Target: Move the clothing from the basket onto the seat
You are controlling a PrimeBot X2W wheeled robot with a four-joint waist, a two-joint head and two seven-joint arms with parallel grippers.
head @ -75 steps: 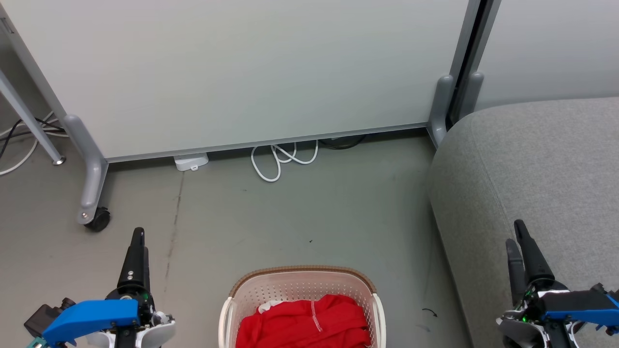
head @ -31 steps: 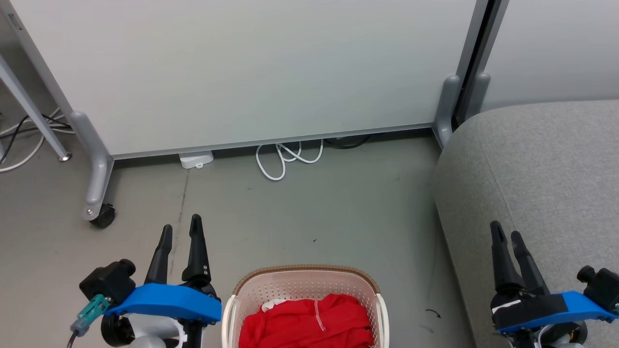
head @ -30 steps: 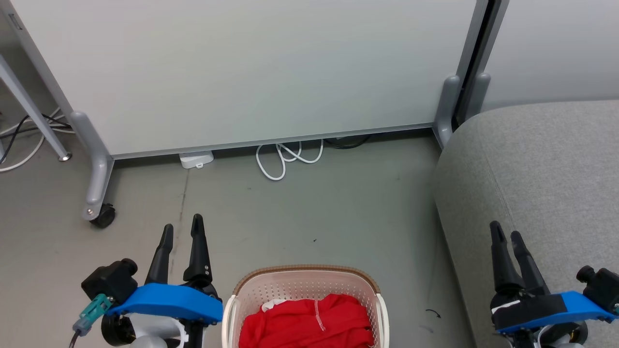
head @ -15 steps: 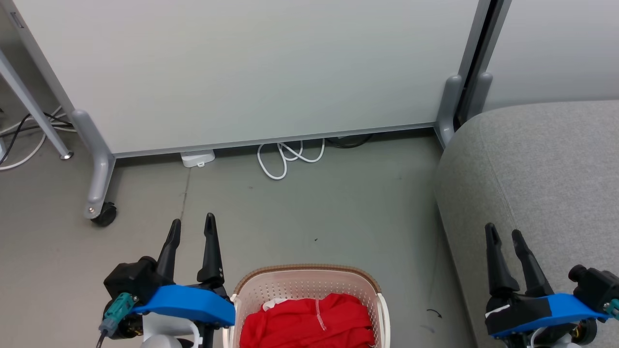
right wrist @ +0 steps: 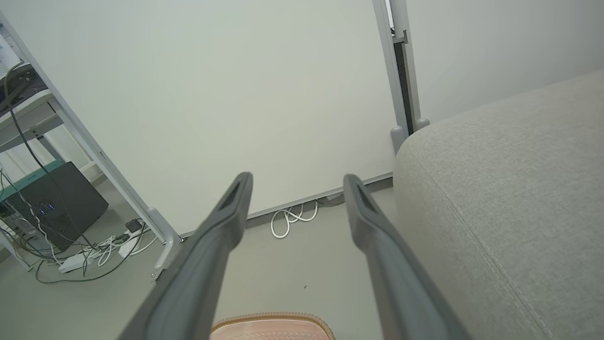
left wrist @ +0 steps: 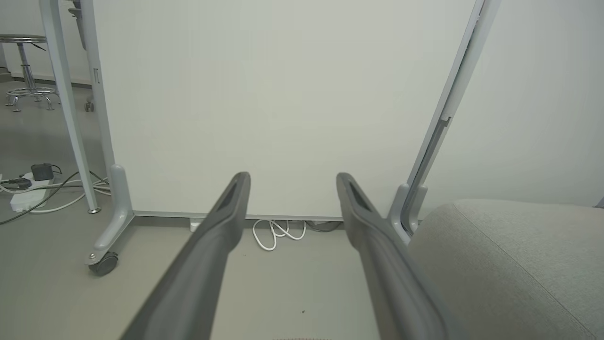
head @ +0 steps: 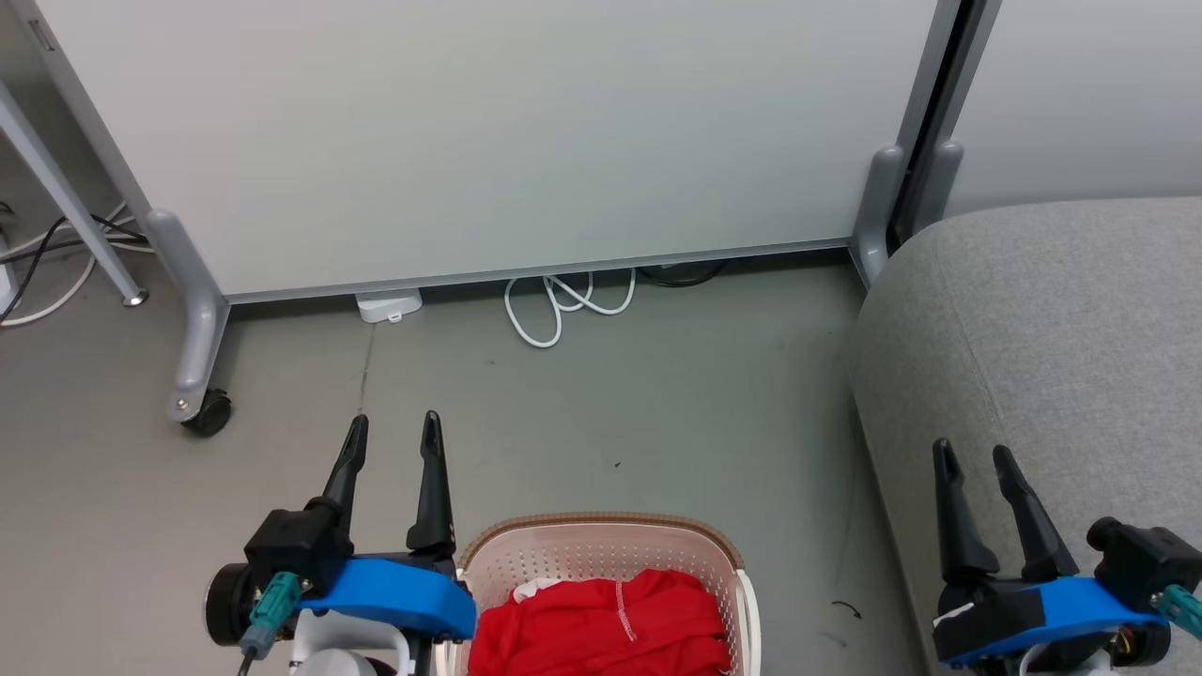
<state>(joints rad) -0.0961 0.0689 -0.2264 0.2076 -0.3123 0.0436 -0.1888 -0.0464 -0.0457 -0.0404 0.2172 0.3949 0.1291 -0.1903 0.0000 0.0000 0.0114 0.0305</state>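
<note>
clothing (head: 601,634): red, white trim | basket (head: 563,563): cream, dotted holes, brown rim | seat (head: 1052,329): grey

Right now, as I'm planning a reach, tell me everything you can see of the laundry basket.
The basket is cream-white plastic, its walls dotted with small round holes, with a brown woven-look rim and a pale side handle on its right. It stands upright on the grey floor, left of the sofa and apart from it, its near part cut off by the head view's bottom edge. Red clothing lies heaped inside.
</note>
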